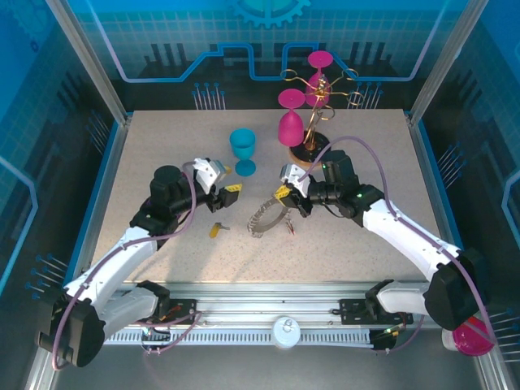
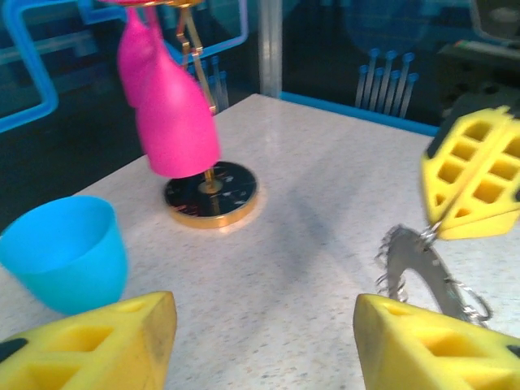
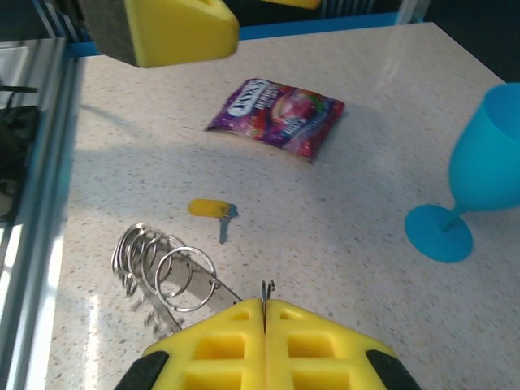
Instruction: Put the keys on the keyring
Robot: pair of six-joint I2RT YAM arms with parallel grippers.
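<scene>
So, your right gripper (image 3: 264,317) is squeezed fully closed on one thin wire loop of the keyring (image 3: 166,264), and the ring sits tilted, low and to the left of those fingertips. The yellow key (image 3: 210,209) lies flat on the table (image 1: 162,138) just past the ring, out ahead of the right fingers, with nothing touching it. Your left gripper (image 2: 264,345) is spread wide with nothing between its fingers, and the ring is right in front of it on its right side. Around you: a blue goblet (image 3: 487,154) ahead-right of the right gripper, a purple snack packet (image 3: 276,114) farther out beyond the key, and a pink goblet (image 2: 166,106) hanging on its rack (image 2: 211,195) ahead-left of the left gripper, well apart from the ring
</scene>
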